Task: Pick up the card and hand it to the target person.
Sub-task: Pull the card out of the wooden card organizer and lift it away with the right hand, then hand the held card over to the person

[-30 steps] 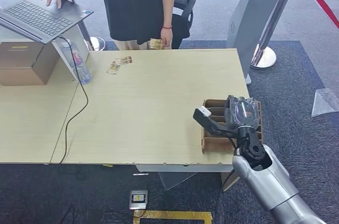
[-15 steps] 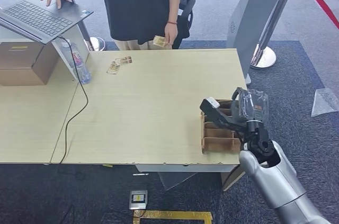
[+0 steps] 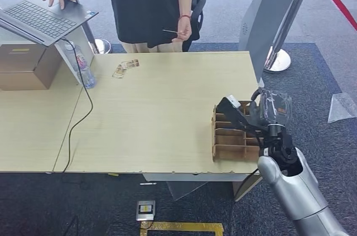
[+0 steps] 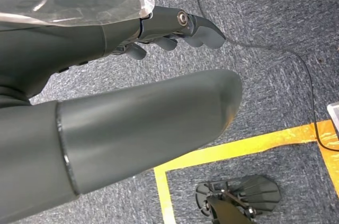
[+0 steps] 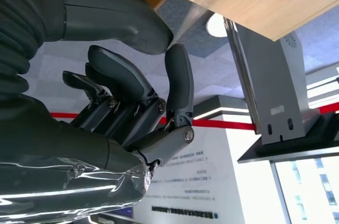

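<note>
The robot's right hand (image 3: 252,121) is hovering over a brown divided cardboard tray (image 3: 227,141) at the near right corner of the bench (image 3: 160,107), fingers (image 5: 132,91) curled in on nothing. The left hand (image 4: 119,70) is hanging above grey carpet, gripping nothing, fingers loosely bent. Two small cards (image 3: 125,67) are lying near the bench's far edge, their print unreadable. Beyond, a person is holding the card (image 3: 170,32) edge-on in one hand (image 3: 184,28).

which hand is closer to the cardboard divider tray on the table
Right. The right hand hovers at the cardboard divider tray, over its right end by the table corner. The left hand hangs low over the grey carpet, away from the tray.
</note>
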You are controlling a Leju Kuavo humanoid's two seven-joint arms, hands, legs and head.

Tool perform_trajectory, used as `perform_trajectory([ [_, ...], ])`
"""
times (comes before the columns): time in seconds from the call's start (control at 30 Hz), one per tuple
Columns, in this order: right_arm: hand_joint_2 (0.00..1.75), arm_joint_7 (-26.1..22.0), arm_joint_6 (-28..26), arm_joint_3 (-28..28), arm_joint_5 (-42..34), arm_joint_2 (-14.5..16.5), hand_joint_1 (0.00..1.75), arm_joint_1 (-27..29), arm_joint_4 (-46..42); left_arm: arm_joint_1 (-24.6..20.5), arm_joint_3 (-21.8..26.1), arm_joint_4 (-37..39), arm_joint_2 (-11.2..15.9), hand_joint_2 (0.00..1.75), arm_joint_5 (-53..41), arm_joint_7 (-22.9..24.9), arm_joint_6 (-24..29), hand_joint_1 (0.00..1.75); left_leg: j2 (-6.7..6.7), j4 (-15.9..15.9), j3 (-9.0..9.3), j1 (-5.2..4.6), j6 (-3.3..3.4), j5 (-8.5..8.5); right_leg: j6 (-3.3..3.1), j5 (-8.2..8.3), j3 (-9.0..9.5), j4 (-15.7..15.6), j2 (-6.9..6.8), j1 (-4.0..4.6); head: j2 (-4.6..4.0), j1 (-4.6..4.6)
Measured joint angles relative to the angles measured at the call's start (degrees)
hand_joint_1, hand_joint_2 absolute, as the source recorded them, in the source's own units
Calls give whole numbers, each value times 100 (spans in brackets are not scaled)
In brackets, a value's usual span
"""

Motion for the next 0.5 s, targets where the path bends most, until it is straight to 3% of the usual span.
perform_trajectory([
  [0.5, 175, -170, 319, -755, -918, -387, 175, -28, -986, 4, 0, 0, 1, 0, 22, 0, -17, 0, 0, 1, 0, 0, 0, 0, 0, 0, 1, 0, -1, 0, 0, 0],
])
